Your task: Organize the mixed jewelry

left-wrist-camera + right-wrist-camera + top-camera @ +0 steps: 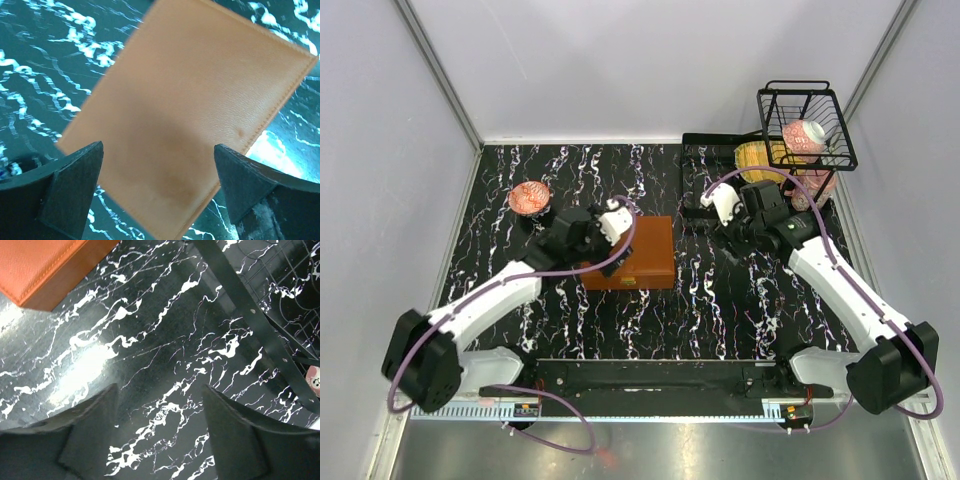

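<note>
- The brown box (pixel 632 254) lies flat and closed in the middle of the tabletop (pixel 720 310), its lid up; no jewelry shows in any view, so whatever is to be sorted is presumably inside or out of sight.
- The left tool (pixel 159 192) hangs directly over the box with its fingers (pixel 75 187) spread wide and nothing between them; in the left wrist view the lid fills the gap ahead of the tool, its stitched edge toward the far right.
- That spread, centred over the lid, would suit either taking hold of the box or letting go of it; the closed lid fits both a box yet to be opened and one shut again.
- The right tool (pixel 160 435) is also wide and empty, hovering over bare tabletop just beside the box, whose corner sits ahead and to its left in the right wrist view.
- Ahead and to its right runs the frame of a black rack (pixel 710 150), probably kept at the rear so the centre is free for work.
- Beyond the left tool, a small patterned bowl (pixel 529 197) stands well apart from the box.
- A wire basket (pixel 807 125) holding a patterned cup (pixel 804 137) sits at the far right corner, beyond the right tool.
</note>
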### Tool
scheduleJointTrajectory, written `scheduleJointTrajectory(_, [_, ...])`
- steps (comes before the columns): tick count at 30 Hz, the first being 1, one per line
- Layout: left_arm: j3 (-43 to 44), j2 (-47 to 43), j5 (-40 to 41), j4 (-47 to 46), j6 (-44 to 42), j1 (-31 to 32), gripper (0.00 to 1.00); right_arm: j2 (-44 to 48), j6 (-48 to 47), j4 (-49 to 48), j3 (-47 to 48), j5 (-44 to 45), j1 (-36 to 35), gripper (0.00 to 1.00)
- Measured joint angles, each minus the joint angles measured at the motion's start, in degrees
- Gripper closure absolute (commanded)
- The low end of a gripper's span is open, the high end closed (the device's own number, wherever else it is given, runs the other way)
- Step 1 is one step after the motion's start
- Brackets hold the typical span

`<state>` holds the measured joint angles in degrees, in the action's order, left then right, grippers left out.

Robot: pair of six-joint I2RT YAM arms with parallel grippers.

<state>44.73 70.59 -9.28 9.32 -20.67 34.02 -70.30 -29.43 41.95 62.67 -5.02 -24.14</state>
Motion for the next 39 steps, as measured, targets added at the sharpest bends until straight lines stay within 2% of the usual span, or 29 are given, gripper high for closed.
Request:
scheduleJointTrajectory(2, [0.2,-3.28,0.81,0.42,0.94,-1.2,0.01,0.2,0.94,-0.72,0.0,0.24,0.42,0.16])
scheduleJointTrajectory(5, [2.38,-7.58,1.31,1.05,3.04,-4.04,0.01,1.03,2.93,-1.81,0.59,1.57,1.46,0.02])
scheduleJointTrajectory(6, [4.13,-8.57,1.42,1.51,3.98,-5.46,0.01,1.38,3.72,-2.43,1.09,1.99,1.95,0.0])
scheduleJointTrajectory(12, [12.0,-10.45,1.42,1.84,8.72,-11.61,0.01,2.99,9.25,-7.06,7.3,7.54,4.7,0.0])
scheduleJointTrajectory(17, [16.04,-10.62,1.14,3.61,15.04,-18.86,0.01,2.45,15.74,-10.91,15.39,15.65,7.48,0.0])
scheduleJointTrajectory(23, [21.46,-10.64,2.64,5.97,20.04,-24.87,0.01,1.16,18.69,-14.49,21.49,21.14,11.65,0.0])
scheduleJointTrajectory(29, [27.8,-9.7,4.85,9.14,21.68,-27.02,0.01,1.9,20.35,-21.18,18.91,24.44,12.2,0.0])
scheduleJointTrajectory(34, [28.3,-9.7,5.9,9.33,22.71,-28.83,0.01,5.68,21.66,-25.59,13.2,24.46,12.22,0.0])
scheduleJointTrajectory(39, [28.24,-9.73,6.14,9.42,23.39,-29.44,0.01,6.73,21.81,-28.0,12.92,24.52,12.22,0.0])
